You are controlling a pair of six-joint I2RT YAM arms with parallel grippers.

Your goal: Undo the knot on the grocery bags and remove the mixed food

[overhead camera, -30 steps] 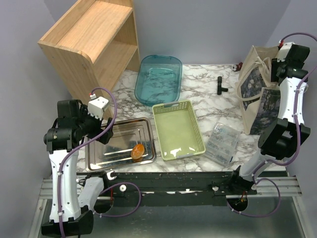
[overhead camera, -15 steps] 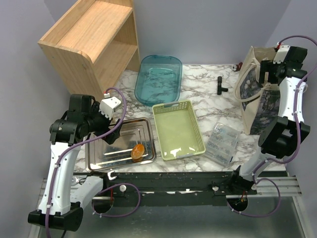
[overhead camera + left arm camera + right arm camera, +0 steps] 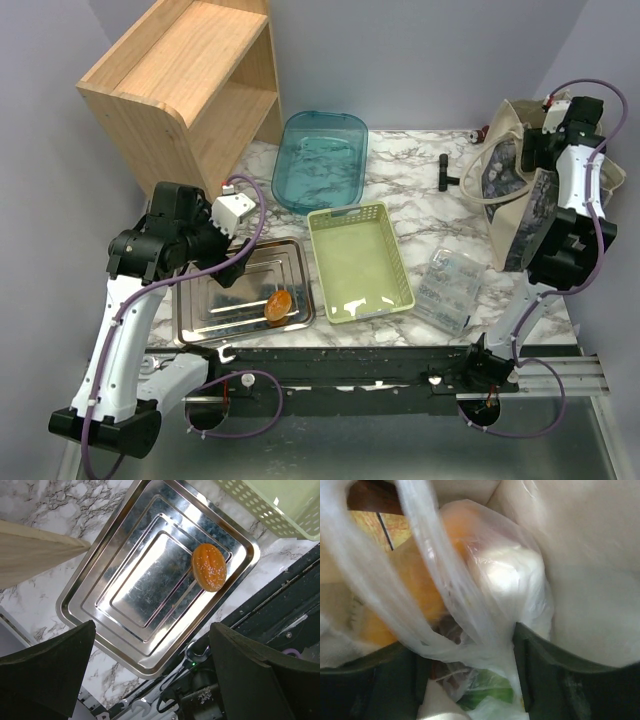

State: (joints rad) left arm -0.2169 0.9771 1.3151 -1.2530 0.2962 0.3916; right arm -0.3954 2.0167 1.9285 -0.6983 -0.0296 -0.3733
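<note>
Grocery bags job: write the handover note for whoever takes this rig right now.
Left gripper: open, empty, hovering over the steel tray.
Right gripper: open, down inside the tote bag. A twisted strip of the grocery bag runs between its fingers, seemingly not pinched.
Food: one bread roll lies on the tray. The rest shows orange, white and green through the plastic.
Done: that roll is out.
Left: lift the bag out, undo its knot (not visible here), take out the remaining food.
</note>
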